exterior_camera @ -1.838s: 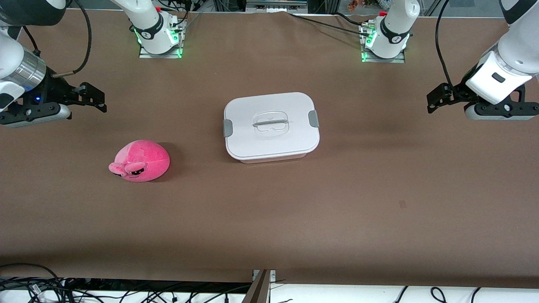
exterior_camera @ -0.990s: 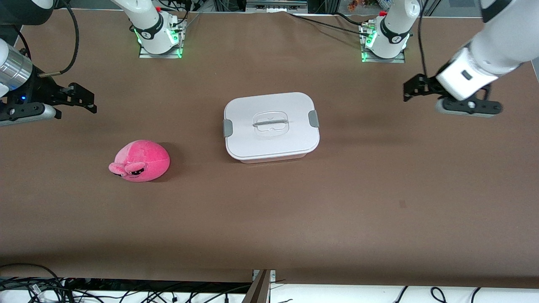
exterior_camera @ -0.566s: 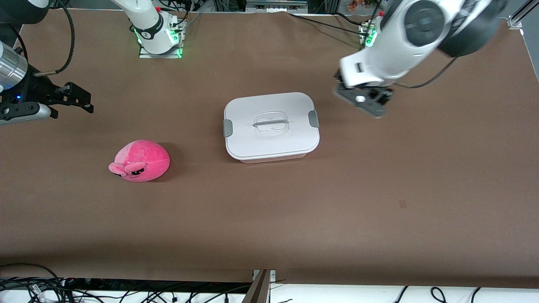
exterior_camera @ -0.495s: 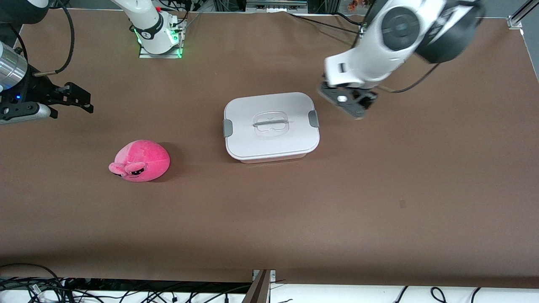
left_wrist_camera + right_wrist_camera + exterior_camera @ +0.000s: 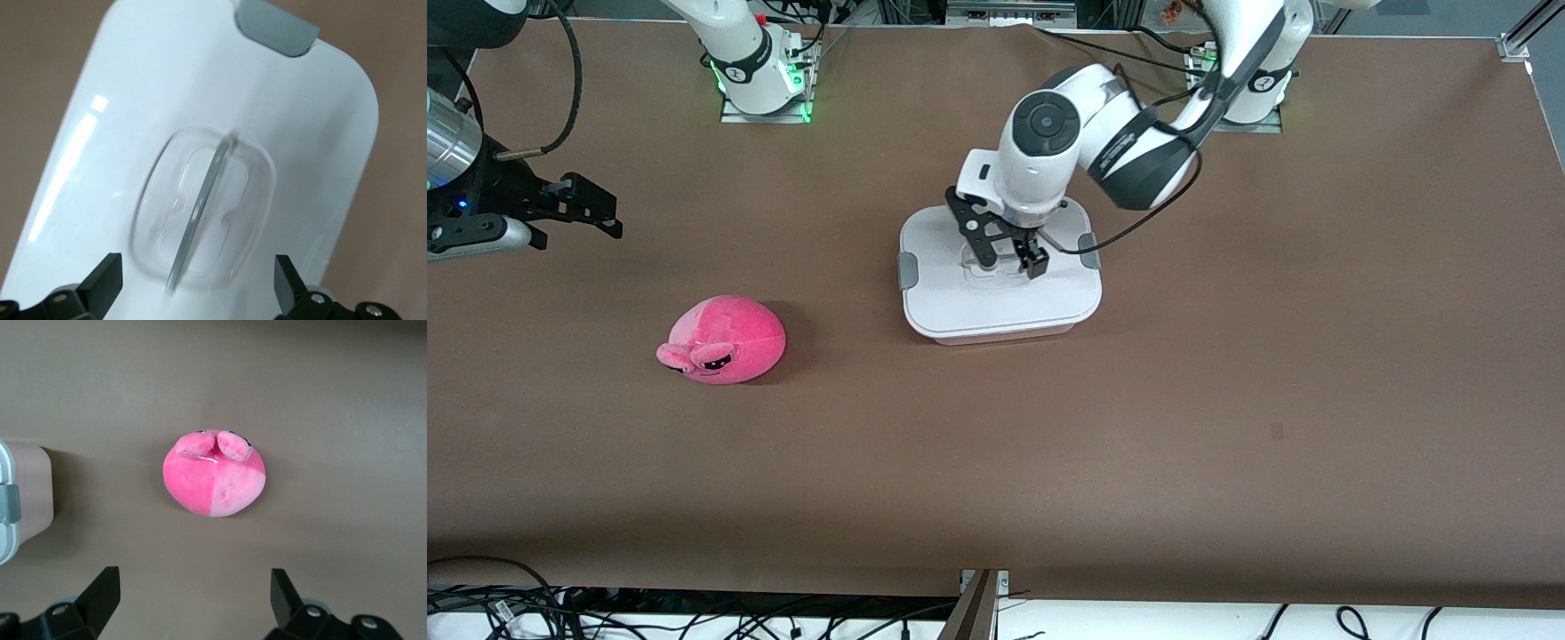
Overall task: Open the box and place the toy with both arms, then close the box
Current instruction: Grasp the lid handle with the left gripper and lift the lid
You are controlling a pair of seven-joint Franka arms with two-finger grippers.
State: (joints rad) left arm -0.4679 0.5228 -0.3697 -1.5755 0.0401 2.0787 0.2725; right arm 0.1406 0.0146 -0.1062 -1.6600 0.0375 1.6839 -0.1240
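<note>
Front view: the box (image 5: pixel 1000 283) sits mid-table, lid on. The left gripper (image 5: pixel 1009 253) hangs spread wide over its handle (image 5: pixel 200 213), the natural grab spot on slick, stiff plastic. The toy (image 5: pixel 723 340), squishy and light, lies toward the right arm's end from the box, where the right gripper (image 5: pixel 591 213) waits, spread.

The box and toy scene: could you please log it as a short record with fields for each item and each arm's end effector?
box: pale pink tub, white lid on, grey side clips down
lid handle: recessed bar, not gripped
toy: pink plush on the table, toward the right arm's end, apart from the box
left end effector: open, over the lid handle
right end effector: open, waiting at the right arm's end
</note>
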